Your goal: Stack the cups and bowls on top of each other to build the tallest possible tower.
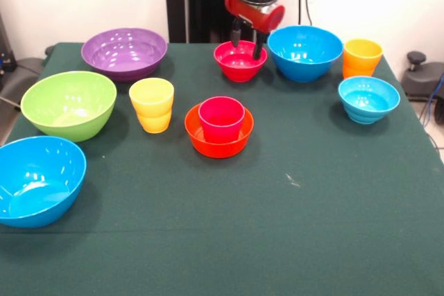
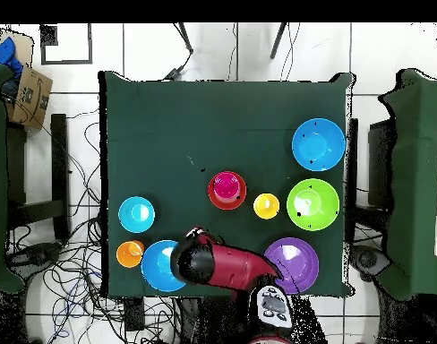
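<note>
The gripper point(image 1: 248, 39) is seen at the far edge of the table point(image 1: 277, 240), lowered over the red bowl point(image 1: 240, 61), with one black finger point(image 1: 236, 34) at the bowl's rear rim and the other at its right rim; the fingers are spread apart and nothing is held between them. In the overhead view the arm point(image 2: 224, 265) covers this bowl. Just right of it in the front view stands a blue bowl point(image 1: 304, 52), and beyond that the orange cup point(image 1: 361, 57), with the light blue bowl point(image 1: 368, 99) in front of the cup. The only stack seen is at mid-table: the pink cup point(image 1: 221, 118) is set upright inside the orange bowl point(image 1: 218, 136). The yellow cup point(image 1: 152, 105) stands alone just to the left of it. The purple bowl point(image 1: 124, 53), the green bowl point(image 1: 69, 105) and a second blue bowl point(image 1: 38, 179) are lined along the left side, each apart from the others.
</note>
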You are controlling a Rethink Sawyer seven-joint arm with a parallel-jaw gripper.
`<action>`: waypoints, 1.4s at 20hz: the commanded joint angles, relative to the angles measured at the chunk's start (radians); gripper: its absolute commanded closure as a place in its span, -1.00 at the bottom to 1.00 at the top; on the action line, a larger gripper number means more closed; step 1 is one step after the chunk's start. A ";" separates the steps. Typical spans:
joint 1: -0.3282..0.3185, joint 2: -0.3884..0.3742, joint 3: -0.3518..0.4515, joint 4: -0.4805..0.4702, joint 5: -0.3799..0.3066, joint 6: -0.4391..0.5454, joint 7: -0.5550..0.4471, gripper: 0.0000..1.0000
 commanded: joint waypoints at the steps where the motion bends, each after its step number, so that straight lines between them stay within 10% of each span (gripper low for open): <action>1: 0.038 0.090 -0.007 0.022 0.032 -0.105 0.179 -1.00; 28: 0.030 0.145 0.056 0.001 0.037 -0.167 0.147 -1.00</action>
